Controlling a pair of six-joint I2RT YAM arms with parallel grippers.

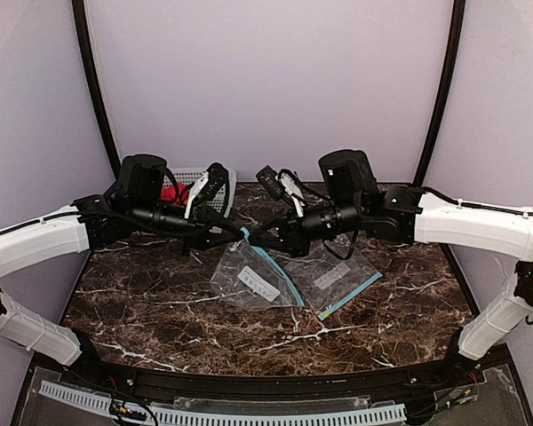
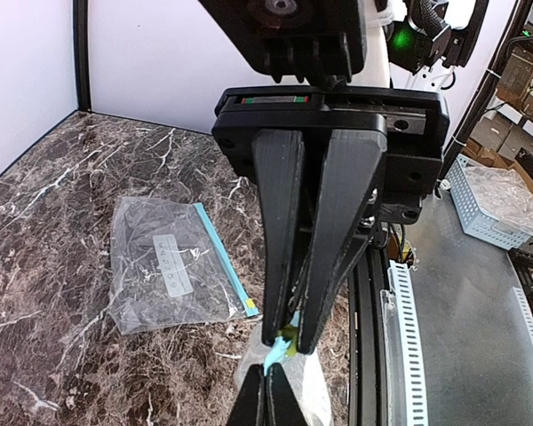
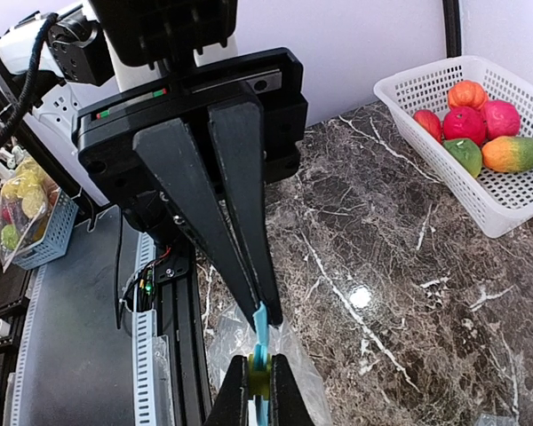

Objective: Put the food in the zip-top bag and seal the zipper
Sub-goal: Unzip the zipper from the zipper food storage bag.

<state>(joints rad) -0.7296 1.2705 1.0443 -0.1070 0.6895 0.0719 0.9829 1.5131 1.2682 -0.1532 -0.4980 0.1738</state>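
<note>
The food (image 3: 466,124), red, orange, pink and green toy fruits, lies in the white mesh basket (image 3: 426,89) at the table's back left; in the top view only some red (image 1: 171,193) shows. A clear zip-top bag (image 1: 247,280) with a blue zipper is lifted at its far corner. My left gripper (image 1: 239,232) (image 2: 290,342) is shut on the blue zipper strip at its end. My right gripper (image 1: 254,238) (image 3: 266,318) is shut on the same strip at its yellow-green tab, right beside it, tip to tip. The bag looks empty.
A second clear zip-top bag (image 1: 335,280) (image 2: 169,266) lies flat to the right of the held one. The basket (image 1: 204,182) stands against the back wall behind the left arm. Beyond the table's front edge run a black rail and a slotted white duct (image 1: 249,415).
</note>
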